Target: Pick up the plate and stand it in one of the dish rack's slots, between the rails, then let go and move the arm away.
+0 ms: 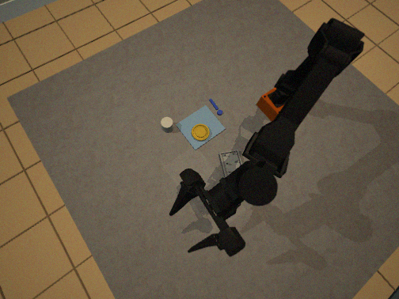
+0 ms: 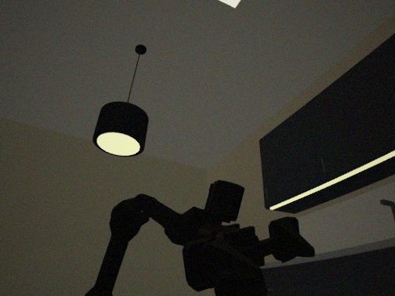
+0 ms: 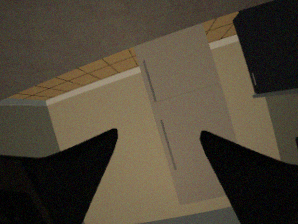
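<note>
The yellow round plate (image 1: pixel 200 132) lies flat on a light blue square cloth (image 1: pixel 205 114) in the top view. The grey dish rack (image 1: pixel 222 163) stands just below and right of the cloth, its lower right part hidden by the arm; its slots are hard to make out. My gripper (image 1: pixel 180 232) (image 3: pixel 158 133) is open wide and empty, raised above the table and well away from the plate, on the far side of the rack from it. The wrist view shows neither plate nor rack. The exterior view shows the dark arm but neither of them.
A white cup (image 1: pixel 167 123) stands left of the cloth. A blue spoon-like item (image 1: pixel 214 104) lies above its upper right edge. My orange base mount (image 1: pixel 269 107) is partly behind the arm. A black lamp (image 2: pixel 121 123) and a dark cupboard (image 2: pixel 333 125) show in the exterior view.
</note>
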Controlling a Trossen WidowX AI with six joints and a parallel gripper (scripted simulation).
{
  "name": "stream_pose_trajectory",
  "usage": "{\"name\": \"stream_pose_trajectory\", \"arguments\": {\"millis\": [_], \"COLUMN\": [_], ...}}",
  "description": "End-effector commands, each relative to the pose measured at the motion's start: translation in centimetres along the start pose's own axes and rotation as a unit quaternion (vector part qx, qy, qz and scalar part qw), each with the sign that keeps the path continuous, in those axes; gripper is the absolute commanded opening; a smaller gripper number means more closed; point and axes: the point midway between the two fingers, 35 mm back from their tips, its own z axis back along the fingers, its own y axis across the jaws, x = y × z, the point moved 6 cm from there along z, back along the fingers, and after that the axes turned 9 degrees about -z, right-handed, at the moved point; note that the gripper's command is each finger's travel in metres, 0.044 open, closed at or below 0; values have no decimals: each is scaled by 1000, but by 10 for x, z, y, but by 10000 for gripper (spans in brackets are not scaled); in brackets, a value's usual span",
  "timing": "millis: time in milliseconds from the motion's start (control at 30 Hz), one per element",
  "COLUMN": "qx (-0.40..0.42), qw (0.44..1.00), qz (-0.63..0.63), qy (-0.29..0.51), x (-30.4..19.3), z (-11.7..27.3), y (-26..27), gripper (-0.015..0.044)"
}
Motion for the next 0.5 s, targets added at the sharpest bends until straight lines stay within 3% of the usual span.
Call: {"name": "stream_pose_trajectory", "arguments": {"millis": [0,467], "qx": [1,75], "qw": [1000,982], "qz": [-2,-167], "qy": [-1,-50], "x": [0,-8], "z": [0,-1], "y": [1,43], "gripper": [400,400]}}
